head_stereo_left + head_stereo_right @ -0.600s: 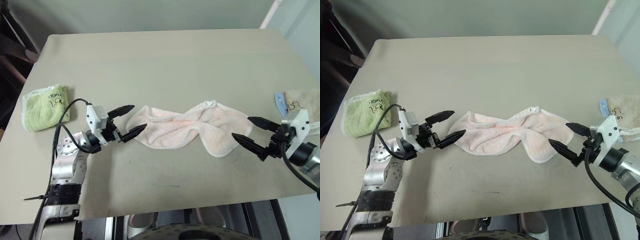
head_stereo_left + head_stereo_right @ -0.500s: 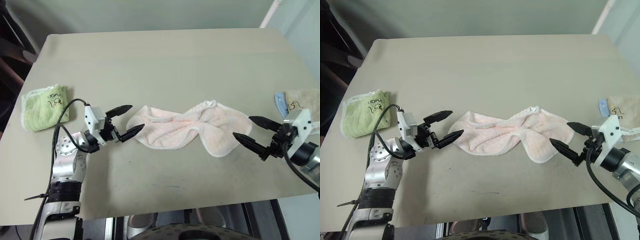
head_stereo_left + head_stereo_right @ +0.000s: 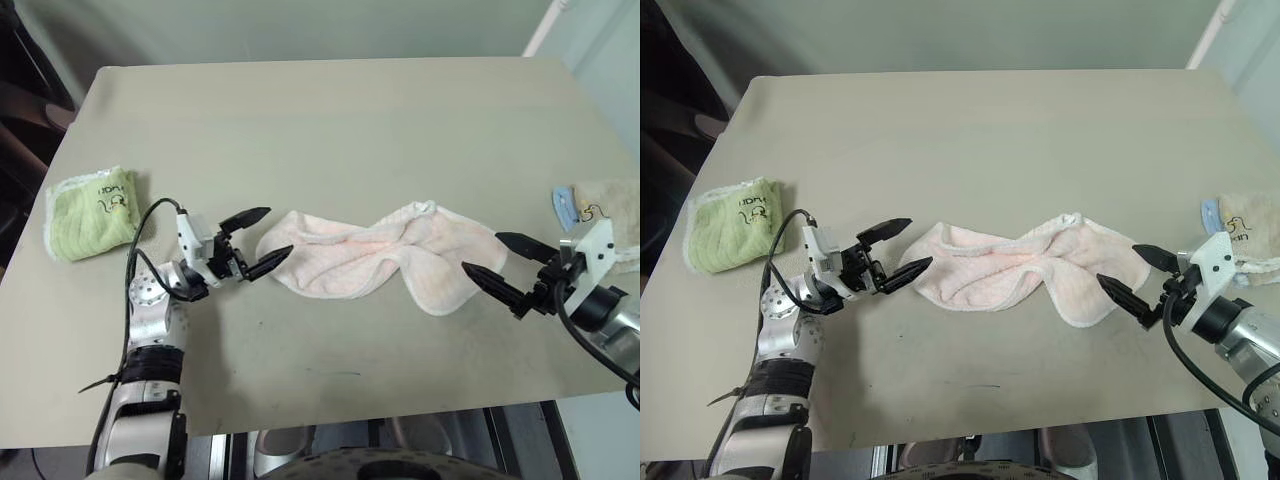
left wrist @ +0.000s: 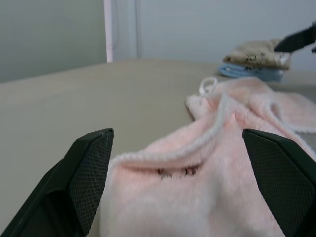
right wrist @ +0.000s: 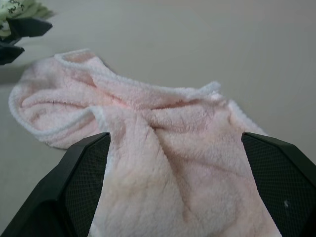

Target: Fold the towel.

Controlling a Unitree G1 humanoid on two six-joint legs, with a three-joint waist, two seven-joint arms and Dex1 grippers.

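A pale pink terry towel (image 3: 385, 258) lies bunched and twisted in a long strip across the middle of the beige table (image 3: 330, 130), running from about nine o'clock to three o'clock in the head views. Its whitish stitched edge curls along the folds, and a small loop of that edge stands up near the top of the right-hand lobe. In the left wrist view a small dark printed mark shows on the near fold of the towel, though it is too small to read.

The left gripper (image 3: 256, 239) sits at the towel's nine o'clock end, its two black fingers spread wide and pointing toward the cloth. The lower fingertip looks to be just beside the towel's edge, perhaps brushing it; nothing is clamped between the fingers.

The right gripper (image 3: 500, 260) sits at the towel's three o'clock end, fingers likewise spread wide and aimed at the cloth, with the tips close to the rounded right lobe and holding nothing.

A lime-green folded towel (image 3: 90, 212) rests near the table's left edge, at about ten o'clock from the left gripper. A beige folded towel (image 3: 612, 205) with a blue one (image 3: 566, 205) under it lies at the right edge, at one o'clock from the right gripper.
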